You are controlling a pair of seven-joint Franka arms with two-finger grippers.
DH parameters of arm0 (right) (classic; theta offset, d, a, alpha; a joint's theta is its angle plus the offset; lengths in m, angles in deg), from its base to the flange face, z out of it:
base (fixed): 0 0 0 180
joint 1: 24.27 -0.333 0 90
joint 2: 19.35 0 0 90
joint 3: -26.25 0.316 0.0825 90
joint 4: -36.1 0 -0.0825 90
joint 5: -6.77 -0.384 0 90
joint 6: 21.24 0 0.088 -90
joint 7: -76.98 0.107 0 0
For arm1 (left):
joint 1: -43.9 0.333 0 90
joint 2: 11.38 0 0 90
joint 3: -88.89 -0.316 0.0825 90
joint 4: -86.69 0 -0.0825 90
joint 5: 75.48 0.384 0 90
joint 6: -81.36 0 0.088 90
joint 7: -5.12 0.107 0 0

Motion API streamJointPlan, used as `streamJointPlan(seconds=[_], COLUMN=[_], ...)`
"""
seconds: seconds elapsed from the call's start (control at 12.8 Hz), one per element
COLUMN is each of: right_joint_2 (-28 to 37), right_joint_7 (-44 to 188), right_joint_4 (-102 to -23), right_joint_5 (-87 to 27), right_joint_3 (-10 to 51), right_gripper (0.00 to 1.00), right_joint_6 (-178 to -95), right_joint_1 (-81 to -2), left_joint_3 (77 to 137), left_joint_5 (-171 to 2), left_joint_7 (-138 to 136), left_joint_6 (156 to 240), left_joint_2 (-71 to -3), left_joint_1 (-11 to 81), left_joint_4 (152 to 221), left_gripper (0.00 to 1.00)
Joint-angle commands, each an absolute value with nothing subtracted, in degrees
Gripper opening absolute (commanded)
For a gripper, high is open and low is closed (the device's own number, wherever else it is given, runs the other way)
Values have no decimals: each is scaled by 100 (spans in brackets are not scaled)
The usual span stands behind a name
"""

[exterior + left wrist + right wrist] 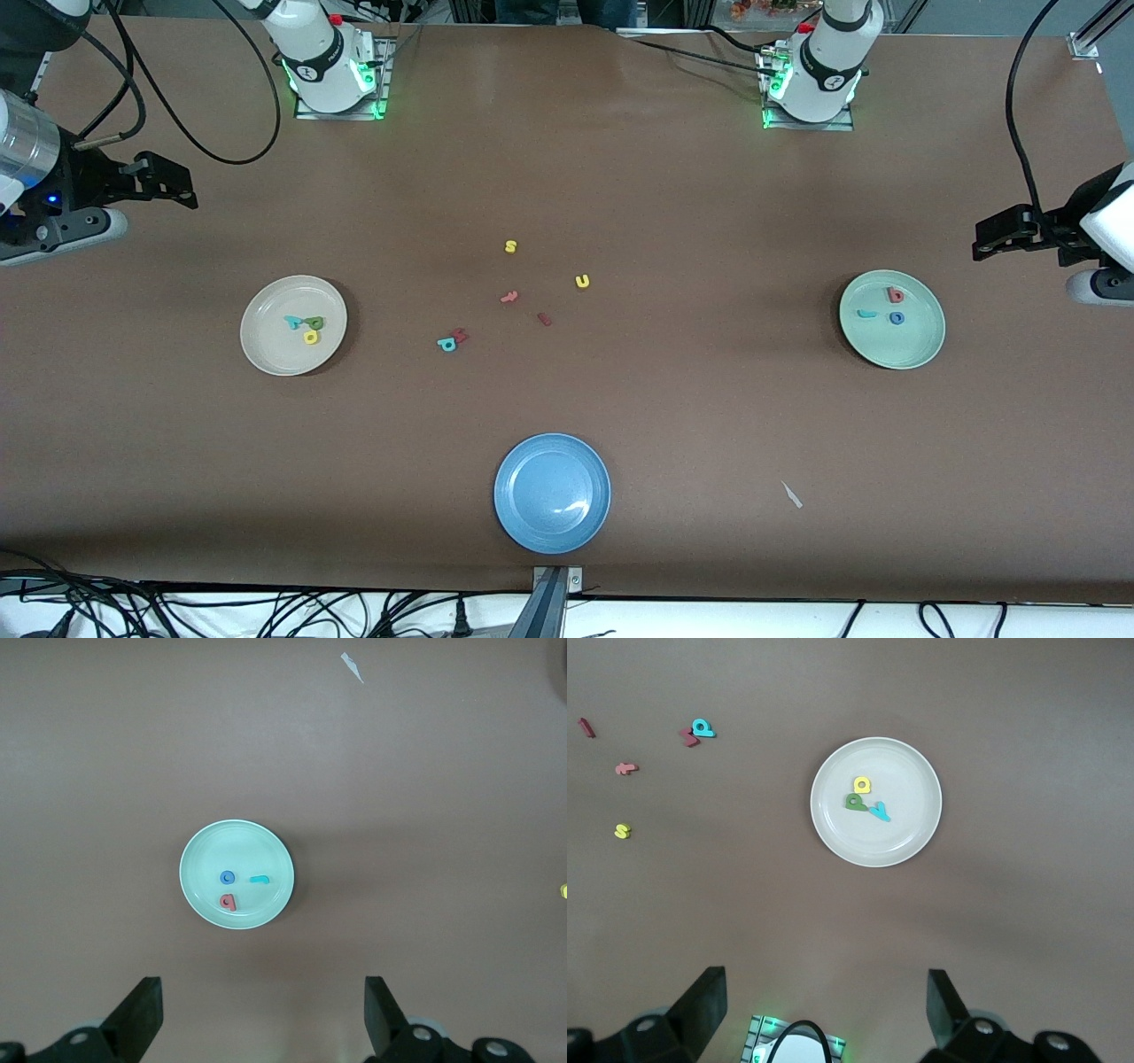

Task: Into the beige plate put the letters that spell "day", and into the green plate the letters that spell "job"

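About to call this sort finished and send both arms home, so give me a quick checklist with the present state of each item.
1. Green d, yellow a, teal y in the beige plate: ok.
2. Teal j, blue o, salmon b in the green plate: ok.
3. Left gripper open, holding nothing, raised above the green plate: ok.
4. Right gripper open, holding nothing, raised above the beige plate: ok.
5. Blue plate free of letters: ok.
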State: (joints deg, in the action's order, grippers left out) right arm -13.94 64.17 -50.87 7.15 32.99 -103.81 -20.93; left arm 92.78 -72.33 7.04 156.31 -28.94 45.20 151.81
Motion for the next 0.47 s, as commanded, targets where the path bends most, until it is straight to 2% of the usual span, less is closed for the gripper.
streamJointPlan(seconds=[0.0,0.39], right_joint_2=[-1372,-1390], right_joint_7=[6842,6889], right_joint_4=[-4924,-4915], right_joint_5=[703,694], right_joint_3=[3144,3030], right_gripper=[100,100], right_joint_6=[-10272,-10254], right_joint_1=[-2137,-2137], left_joint_3=[9231,9231], left_joint_5=[-7363,-7363], left_joint_7=[828,820], left_joint_6=[15598,15598], left_joint_2=[-2738,-2738], left_joint_1=[4495,4487], left_joint_4=[15314,15305], left_gripper=[100,100])
